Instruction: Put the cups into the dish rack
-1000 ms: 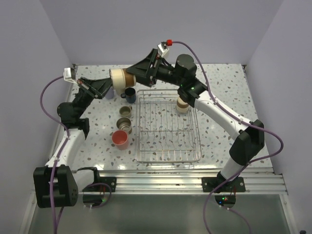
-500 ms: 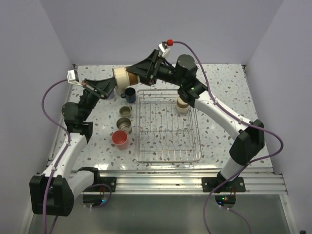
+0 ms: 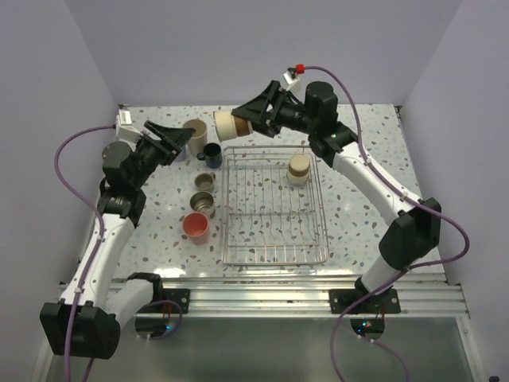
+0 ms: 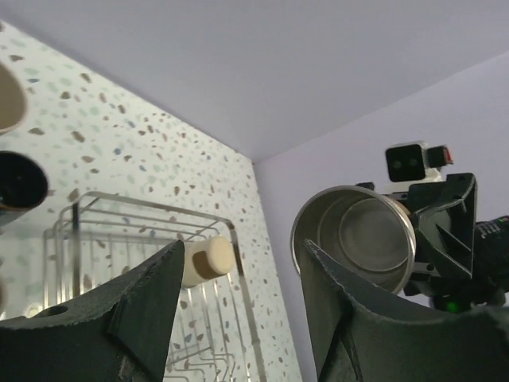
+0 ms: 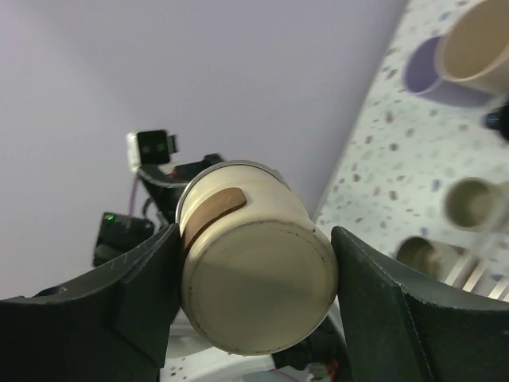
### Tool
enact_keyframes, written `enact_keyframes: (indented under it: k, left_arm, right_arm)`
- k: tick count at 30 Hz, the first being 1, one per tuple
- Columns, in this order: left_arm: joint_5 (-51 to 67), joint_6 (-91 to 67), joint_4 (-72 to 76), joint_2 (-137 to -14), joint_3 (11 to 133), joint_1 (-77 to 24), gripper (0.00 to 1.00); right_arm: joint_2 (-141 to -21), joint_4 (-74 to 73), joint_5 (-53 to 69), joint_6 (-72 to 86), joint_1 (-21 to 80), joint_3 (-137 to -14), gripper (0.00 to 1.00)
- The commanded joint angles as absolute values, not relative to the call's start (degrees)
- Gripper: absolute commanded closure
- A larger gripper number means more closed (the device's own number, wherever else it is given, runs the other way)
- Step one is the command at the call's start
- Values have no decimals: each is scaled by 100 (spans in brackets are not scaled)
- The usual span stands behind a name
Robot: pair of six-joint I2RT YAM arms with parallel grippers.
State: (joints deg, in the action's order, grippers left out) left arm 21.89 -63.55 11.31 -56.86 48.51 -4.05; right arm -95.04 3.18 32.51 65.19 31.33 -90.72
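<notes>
My right gripper [image 3: 238, 121] [image 5: 254, 239] is shut on a short cream cup with a steel inside [image 3: 226, 125] [image 5: 254, 298] [image 4: 354, 237], held on its side in the air above the back left corner of the dish rack [image 3: 274, 256]. My left gripper [image 3: 181, 141] [image 4: 242, 259] hangs open and empty a little to the cup's left, facing its mouth. Another cream cup [image 3: 299, 169] [image 4: 207, 259] stands inside the rack. Left of the rack stand a beige tumbler [image 3: 195, 134] [image 5: 477, 40], a lavender tumbler [image 5: 425, 68], a dark blue mug [image 3: 211, 153], two short cups [image 3: 204, 181] [image 3: 204, 200] and a coral cup [image 3: 196, 228].
Lavender walls close the table on three sides. Both arms reach over the back of the table, their purple cables looping beside them. A metal rail [image 3: 262, 293] runs along the near edge.
The left gripper has opened, let go of the cream cup and come down a little. The right gripper has closed on the cup and carried it to the right, toward the rack.
</notes>
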Motion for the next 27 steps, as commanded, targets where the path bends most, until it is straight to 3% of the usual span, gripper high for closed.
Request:
enact_keyframes:
  k: [1, 5, 11, 17, 27]
  left_arm:
    - [1346, -5231, -911, -5511, 5317, -413, 37]
    - [819, -4826, -1686, -5397, 5361, -413, 36]
    - [431, -4263, -2100, -5431, 5537, -413, 37]
    - [422, -4096, -2109, -5484, 5519, -413, 39]
    - [404, -3832, -2338, -5458, 5634, -413, 40]
  right_arm:
    - [-9106, -823, 3016, 5314, 2699, -9246, 100]
    - [-9193, -2886, 1971, 3826, 2663, -9947, 100]
    - [-9912, -4794, 11, 2357, 2865, -11002, 100]
    - [-10924, -5597, -1351, 1626, 3445, -11918, 100]
    - [-11618, -5467, -1766, 1459, 3507, -11575, 100]
